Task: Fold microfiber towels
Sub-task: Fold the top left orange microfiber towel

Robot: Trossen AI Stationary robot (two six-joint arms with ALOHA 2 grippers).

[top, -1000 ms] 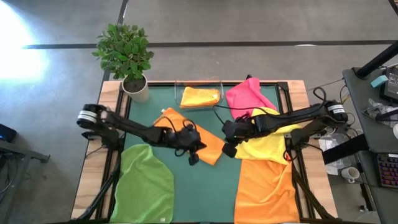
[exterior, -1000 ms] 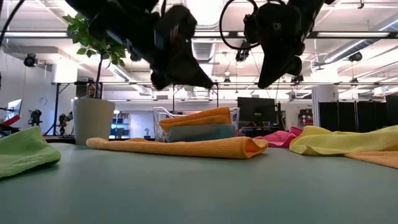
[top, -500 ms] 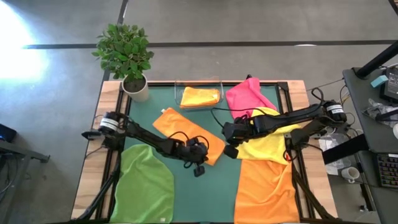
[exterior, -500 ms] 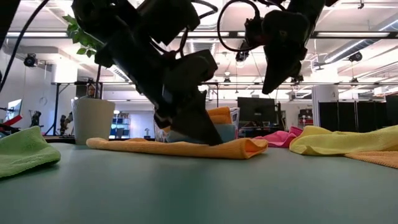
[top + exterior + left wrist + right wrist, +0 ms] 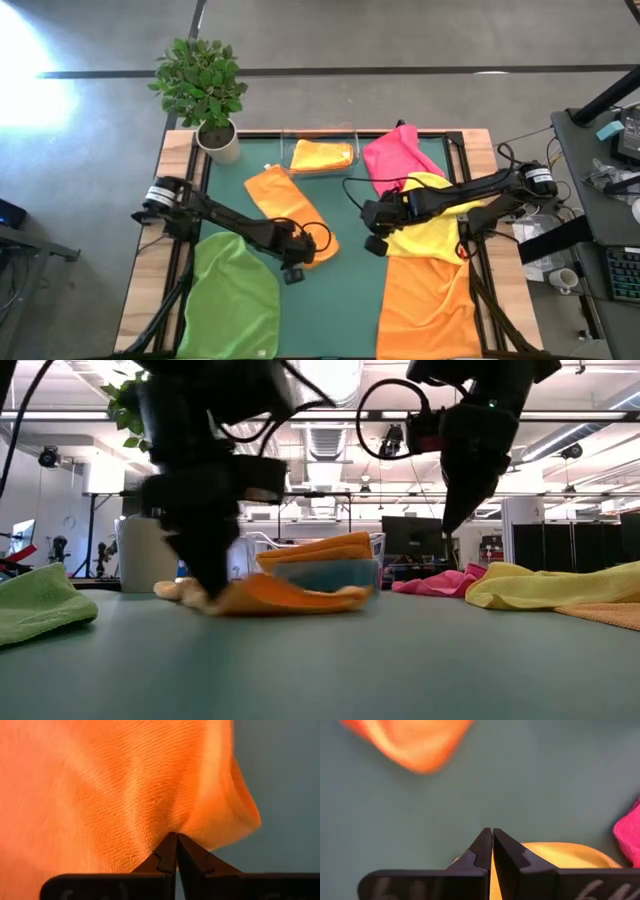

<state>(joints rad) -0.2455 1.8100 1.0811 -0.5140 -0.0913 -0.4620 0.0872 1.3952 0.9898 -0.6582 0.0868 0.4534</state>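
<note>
An orange microfiber towel (image 5: 290,212) lies slantwise on the green mat, bunched at its near right end. My left gripper (image 5: 296,268) is shut, pointing steeply down, with its tips on that end; in the low view it (image 5: 205,592) reaches the table. My right gripper (image 5: 375,243) hangs shut well above the mat (image 5: 460,510), beside the yellow towel (image 5: 440,235), touching nothing. A green towel (image 5: 235,300), a large orange towel (image 5: 425,305) and a pink towel (image 5: 400,155) lie spread around. My left gripper presses its shut fingertips (image 5: 167,847) down on the orange towel near its near right end (image 5: 165,825), coming from above at a steep slant. Wrinkles in the cloth run together at the tips. The towel lies on the mat, rumpled around the tips.
A clear tray (image 5: 352,135) at the far edge holds a folded orange towel (image 5: 320,155) over a light blue one (image 5: 325,572). A potted plant (image 5: 218,140) stands at the far left corner. Bare mat (image 5: 345,300) shows at the near middle.
My left gripper has tipped steeply down, sunk onto the orange towel and gone toward the table's left edge. The towel's near right end has been dragged leftward and bunched, while its far left corner has stayed. My right gripper has sunk a little.
</note>
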